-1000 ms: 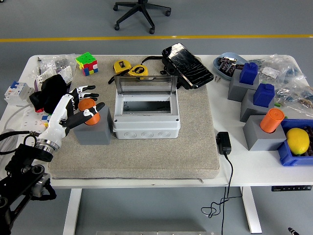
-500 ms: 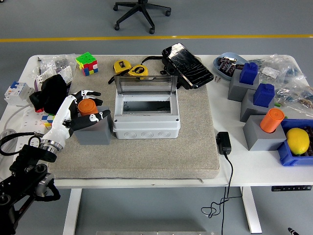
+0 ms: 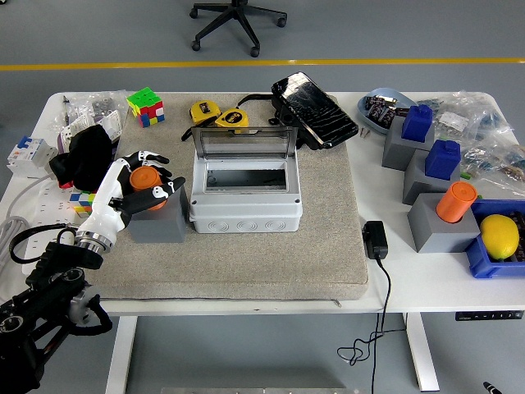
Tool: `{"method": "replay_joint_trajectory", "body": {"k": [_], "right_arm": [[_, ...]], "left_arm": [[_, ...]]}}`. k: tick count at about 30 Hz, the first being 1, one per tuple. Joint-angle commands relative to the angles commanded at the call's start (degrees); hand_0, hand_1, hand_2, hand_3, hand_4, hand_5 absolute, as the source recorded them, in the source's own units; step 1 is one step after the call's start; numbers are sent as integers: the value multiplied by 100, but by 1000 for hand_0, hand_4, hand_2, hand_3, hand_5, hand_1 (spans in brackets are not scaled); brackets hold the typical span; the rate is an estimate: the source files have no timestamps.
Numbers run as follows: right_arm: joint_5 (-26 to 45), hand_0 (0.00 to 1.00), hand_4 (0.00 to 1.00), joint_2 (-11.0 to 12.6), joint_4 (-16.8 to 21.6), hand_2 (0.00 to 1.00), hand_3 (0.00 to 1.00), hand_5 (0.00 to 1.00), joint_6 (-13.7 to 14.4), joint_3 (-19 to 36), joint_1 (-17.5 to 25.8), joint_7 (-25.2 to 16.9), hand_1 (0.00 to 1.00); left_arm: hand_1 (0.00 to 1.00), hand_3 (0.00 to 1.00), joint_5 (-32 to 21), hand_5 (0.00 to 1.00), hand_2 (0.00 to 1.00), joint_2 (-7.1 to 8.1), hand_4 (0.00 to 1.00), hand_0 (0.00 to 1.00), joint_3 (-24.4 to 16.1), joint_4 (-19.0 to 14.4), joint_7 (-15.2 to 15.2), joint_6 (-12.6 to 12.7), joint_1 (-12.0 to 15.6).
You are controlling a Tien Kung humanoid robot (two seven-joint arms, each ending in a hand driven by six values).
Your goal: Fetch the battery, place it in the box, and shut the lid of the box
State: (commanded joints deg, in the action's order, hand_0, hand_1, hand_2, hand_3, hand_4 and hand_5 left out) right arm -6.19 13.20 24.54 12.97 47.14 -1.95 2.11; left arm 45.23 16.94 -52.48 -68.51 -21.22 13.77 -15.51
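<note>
left hand [image 3: 135,190]: fingers curled round the orange battery [image 3: 146,178], thumb at its front, not lifted
battery: upright in its grey holder [image 3: 157,222] on the mat [image 3: 328,246], just left of the box
box [image 3: 245,195]: grey, mid-mat, clear lid [image 3: 244,143] standing open at the back, inside bare
surface [image 3: 426,275]: white; second orange battery [image 3: 455,202] far right on another grey block

I can't read any text, brand, number or sign from here. The yellow tape measures [image 3: 217,113] at the far side of the worktop [image 3: 426,279] carry dark label patches, and the bagged parts [image 3: 484,123] at the far right show print, but all of it is too small to make out.
</note>
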Motion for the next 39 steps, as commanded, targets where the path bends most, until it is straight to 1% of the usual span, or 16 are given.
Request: {"method": "replay_joint_trajectory", "body": {"k": [2,3,8,9,14,15,20,23,26,29,33,36,39], "right_arm": [[3,579,860,1,1,652,539,403,-1,-3,1,1,644],[5,579,860,0,0,652,539,403,-1,-3,1,2,643],[10,579,860,3,-3,652,539,403,4,-6,3,3,643],[9,579,860,4,-3,652,539,402,6,-5,3,1,643],[8,579,860,5,2,652,539,402,15,-9,-1,-13,643],[10,579,859,5,1,651,538,402,17,-12,-1,-15,643],[14,579,859,7,0,651,538,402,22,-24,3,-21,643],[21,579,859,10,-2,651,538,402,25,-30,-1,-23,642],[23,579,859,14,-4,651,538,402,27,-25,2,-24,642],[26,580,859,21,-11,651,539,401,27,-24,-3,-21,643],[17,578,859,30,-6,649,538,401,33,-14,-14,-28,642],[14,578,859,33,0,649,538,401,34,-5,-19,-32,642],[17,579,858,35,-2,648,537,401,32,-15,-17,-27,643]], "left_arm": [[244,353,-79,2,284,-20,601,277,4,11,-29,8,-7],[163,236,-97,2,188,-26,366,231,7,14,-35,9,-10],[163,236,-186,2,188,-67,366,231,40,45,-71,22,-55],[116,213,-201,2,156,-74,12,205,46,49,-80,26,-64],[116,213,-306,2,156,-131,12,205,47,58,-161,53,-90],[102,187,-312,2,136,-144,2,189,51,58,-171,54,-98],[102,187,-300,2,136,-179,2,189,47,13,-215,70,-113],[98,179,-41,2,133,-167,2,184,-35,-138,-207,145,-109],[98,179,409,2,133,-93,2,184,-81,-383,-128,266,-148],[98,180,1032,2,132,26,2,182,-45,-642,143,336,-283],[100,186,1859,2,134,182,2,178,260,-934,548,564,-586],[100,186,2533,2,134,263,2,178,707,-1097,1000,842,-991],[103,201,3099,2,129,255,2,174,1224,-1127,1424,982,-1483]]}}
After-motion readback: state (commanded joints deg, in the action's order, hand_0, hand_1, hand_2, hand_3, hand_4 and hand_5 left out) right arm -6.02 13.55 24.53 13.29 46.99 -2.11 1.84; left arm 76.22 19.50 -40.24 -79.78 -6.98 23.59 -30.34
